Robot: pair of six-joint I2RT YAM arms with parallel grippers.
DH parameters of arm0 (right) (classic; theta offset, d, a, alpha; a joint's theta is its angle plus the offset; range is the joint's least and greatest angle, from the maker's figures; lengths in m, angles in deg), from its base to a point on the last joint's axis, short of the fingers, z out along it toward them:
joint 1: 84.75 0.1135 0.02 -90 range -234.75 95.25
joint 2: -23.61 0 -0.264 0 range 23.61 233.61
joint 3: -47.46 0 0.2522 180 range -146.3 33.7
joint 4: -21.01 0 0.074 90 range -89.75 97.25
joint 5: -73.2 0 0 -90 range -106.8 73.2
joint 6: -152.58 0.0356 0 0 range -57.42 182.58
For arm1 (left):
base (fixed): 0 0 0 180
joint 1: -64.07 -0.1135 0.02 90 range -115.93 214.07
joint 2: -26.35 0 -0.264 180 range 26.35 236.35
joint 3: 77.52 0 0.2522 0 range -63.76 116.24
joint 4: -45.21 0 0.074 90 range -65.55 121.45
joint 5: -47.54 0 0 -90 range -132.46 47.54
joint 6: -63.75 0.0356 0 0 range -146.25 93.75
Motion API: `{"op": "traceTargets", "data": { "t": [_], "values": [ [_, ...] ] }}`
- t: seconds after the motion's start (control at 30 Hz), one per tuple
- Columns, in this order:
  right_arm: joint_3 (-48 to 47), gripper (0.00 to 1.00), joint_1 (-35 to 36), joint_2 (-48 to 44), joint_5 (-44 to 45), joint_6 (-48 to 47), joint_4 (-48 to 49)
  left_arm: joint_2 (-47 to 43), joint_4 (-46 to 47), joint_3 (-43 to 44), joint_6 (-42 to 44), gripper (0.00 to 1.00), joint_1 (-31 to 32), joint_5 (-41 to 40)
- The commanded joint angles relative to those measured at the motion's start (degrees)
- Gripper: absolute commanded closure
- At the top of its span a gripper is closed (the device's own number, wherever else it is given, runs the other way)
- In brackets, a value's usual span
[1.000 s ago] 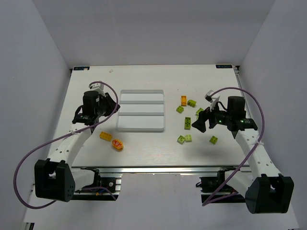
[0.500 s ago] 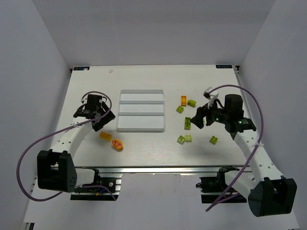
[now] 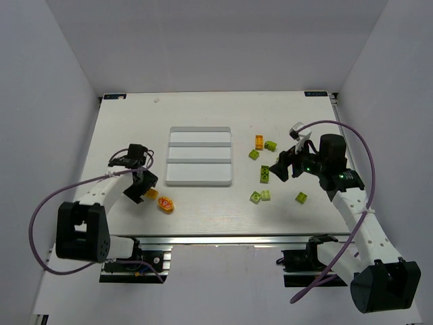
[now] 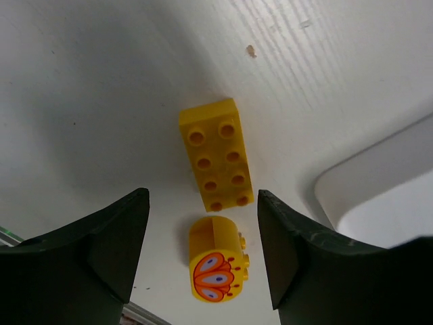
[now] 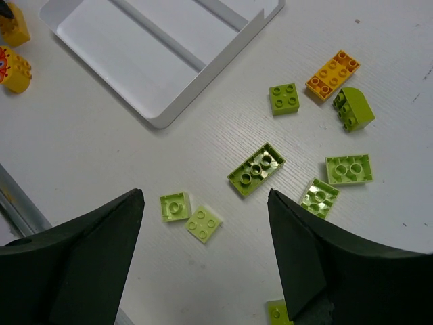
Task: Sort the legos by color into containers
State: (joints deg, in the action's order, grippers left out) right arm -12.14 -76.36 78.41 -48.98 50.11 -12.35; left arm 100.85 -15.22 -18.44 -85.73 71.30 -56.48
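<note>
**A:** Top view?
**B:** The left gripper [image 3: 141,188] has swung down from beside the tray [image 3: 200,181] to the yellow brick [image 3: 150,193]. The right gripper [image 3: 278,168] is staying over the green bricks [image 3: 264,175]. Nothing is in the tray yet.

**A:** Left wrist?
**B:** Its fingers are spread wide and empty, straddling that brick, so a first pick looks close.

**A:** Right wrist?
**B:** Also spread and empty, above an upturned lime brick [image 5: 256,168].

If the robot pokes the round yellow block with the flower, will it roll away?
Probably a little. The round yellow block seems to lie on its curved side, so a poke may roll it. Its studs stick out sideways and would likely stop it soon. It looks like hard plastic, so no squashing.
</note>
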Motion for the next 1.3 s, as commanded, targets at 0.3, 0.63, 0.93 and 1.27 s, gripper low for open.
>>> {"op": "traceTargets", "data": {
  "t": [0.3,0.63,0.93,1.27],
  "values": [
    [0.5,0.20,-0.1,-1.1,-0.1,-1.1,0.5,10.7,6.8,-0.4,-5.1,0.36,-0.9,0.0],
    [0.8,0.29,-0.1,-0.3,-1.1,-1.4,0.6,2.3,2.6,3.4,1.4,0.94,0.3,-3.3],
    [1.3,0.74,0.1,0.7,-1.6,-1.9,0.3,-3.9,7.2,10.1,9.6,1.00,1.0,16.2],
    [1.8,0.74,0.0,1.0,0.5,-1.8,1.4,8.4,11.1,13.9,8.5,1.00,7.4,21.7]
  ]
}}
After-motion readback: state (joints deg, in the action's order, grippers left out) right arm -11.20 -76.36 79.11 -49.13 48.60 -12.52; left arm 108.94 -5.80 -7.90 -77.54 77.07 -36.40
